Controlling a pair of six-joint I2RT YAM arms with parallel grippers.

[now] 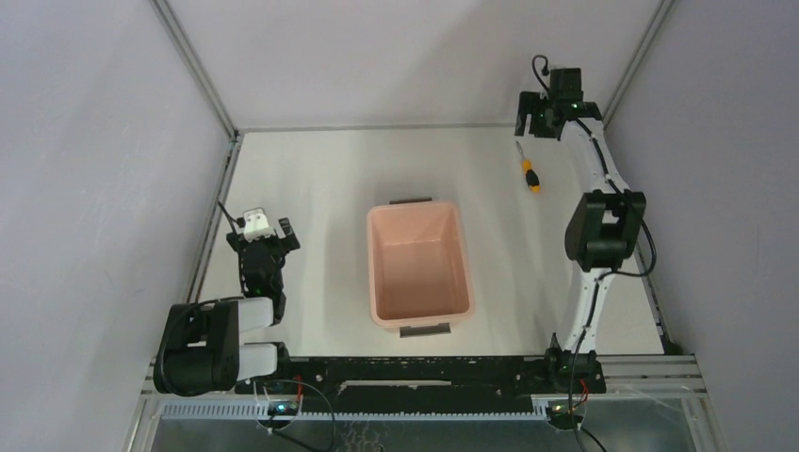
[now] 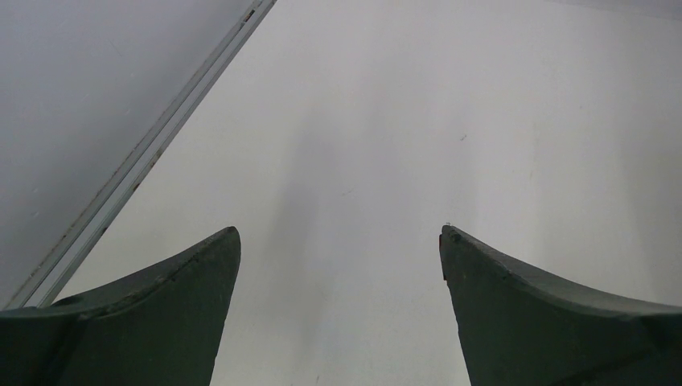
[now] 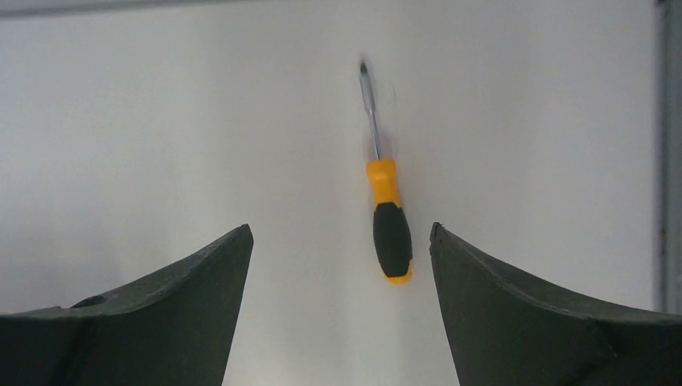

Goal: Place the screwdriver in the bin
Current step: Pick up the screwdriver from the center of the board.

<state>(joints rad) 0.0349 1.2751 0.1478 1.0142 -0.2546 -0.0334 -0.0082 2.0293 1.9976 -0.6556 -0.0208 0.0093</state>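
Your right gripper (image 3: 338, 233) hangs with its jaws spread above the one screwdriver (image 3: 392, 233), not touching it. The screwdriver lies flat on the table (image 1: 311, 179), long axis near-to-far, tip pointing away from you, to the right of the one bin (image 1: 372, 254). Your left gripper (image 2: 338, 233) is spread too, holding nothing.

Both the left arm (image 1: 221, 344) and right arm (image 1: 603, 231) comprise black joint housings joined by white link segments, with thin black cables (image 1: 650, 254) routed externally, a white block (image 1: 255, 223) at the left wrist, green indicator lights (image 1: 280, 407) at the bases, and dark grey-green, curved, tapering gripper fingers (image 3: 153, 322).
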